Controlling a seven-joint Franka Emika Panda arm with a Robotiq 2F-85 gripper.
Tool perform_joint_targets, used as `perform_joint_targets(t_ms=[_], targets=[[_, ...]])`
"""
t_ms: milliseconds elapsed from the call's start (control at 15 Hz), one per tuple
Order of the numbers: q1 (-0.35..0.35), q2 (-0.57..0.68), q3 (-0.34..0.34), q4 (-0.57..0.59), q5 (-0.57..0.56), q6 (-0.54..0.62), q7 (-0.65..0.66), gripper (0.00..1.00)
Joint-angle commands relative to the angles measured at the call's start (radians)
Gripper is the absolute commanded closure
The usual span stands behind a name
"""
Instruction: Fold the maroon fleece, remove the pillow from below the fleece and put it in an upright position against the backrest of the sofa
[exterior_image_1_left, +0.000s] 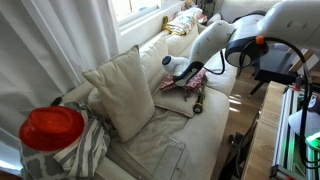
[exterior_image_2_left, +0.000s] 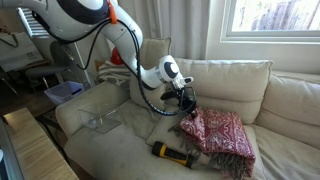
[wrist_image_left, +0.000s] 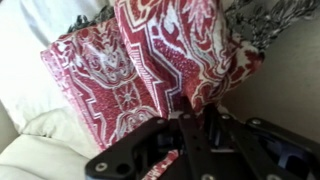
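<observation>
The maroon fleece lies folded on the sofa seat, with a red and white pattern in the wrist view. It also shows in an exterior view. My gripper is at its edge, and the fingers look shut on a lifted corner of the cloth. An off-white pillow edge shows under the fleece; the rest of it is hidden. The cream backrest of the sofa rises behind.
A larger plump off-white pillow leans on the backrest. A yellow and black tool lies on the seat in front of the fleece. A clear plastic box sits on the seat. A red object rests on striped fabric.
</observation>
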Motion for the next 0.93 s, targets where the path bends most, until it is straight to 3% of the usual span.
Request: perform_joint_targets(t_ms=[0, 67, 400, 467, 667, 867], targets=[[-0.055, 0.036, -0.049, 0.113, 0.024, -0.078, 0.015, 0.96], [-0.021, 0.0, -0.028, 0.041, 0.011, -0.037, 0.006, 0.85], [-0.06, 0.003, -0.028, 0.083, -0.002, -0.061, 0.009, 0.85], [-0.049, 0.004, -0.035, 0.072, -0.016, -0.046, 0.014, 0.96], [-0.066, 0.019, -0.081, 0.126, 0.001, -0.135, 0.08, 0.96], [-0.145, 0.02, -0.049, 0.197, -0.038, -0.263, 0.12, 0.96]])
